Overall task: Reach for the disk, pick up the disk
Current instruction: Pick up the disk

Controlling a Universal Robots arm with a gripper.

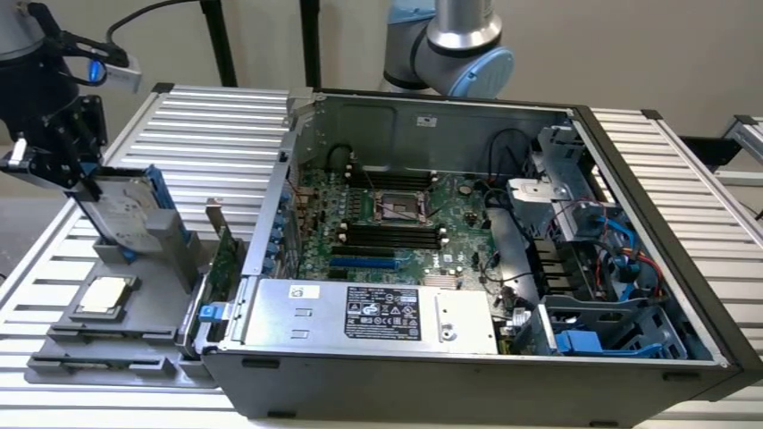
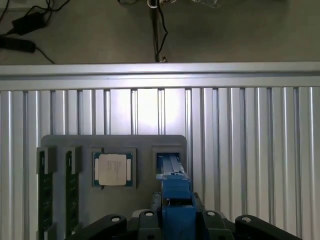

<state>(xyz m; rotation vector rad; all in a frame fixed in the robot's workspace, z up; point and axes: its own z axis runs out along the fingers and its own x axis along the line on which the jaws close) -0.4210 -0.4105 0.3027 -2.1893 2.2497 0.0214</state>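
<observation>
The disk (image 1: 123,207), a silver-grey drive with a white label and blue rails, stands tilted on edge in a slot of the grey tray (image 1: 71,353) at the exterior view's left. My black gripper (image 1: 81,179) sits over its upper end, the fingers closed against its sides. In the wrist view the disk's blue rail (image 2: 176,195) runs from the tray slot (image 2: 170,159) up between my fingers (image 2: 151,216), seen edge-on.
A square silver CPU chip (image 1: 104,295) (image 2: 114,169) lies flat on the tray beside the disk, with two memory sticks (image 2: 46,190) further along. An open computer case (image 1: 477,223) stands right of the tray on a ribbed aluminium table (image 2: 240,125). An arm joint (image 1: 448,45) rises behind the case.
</observation>
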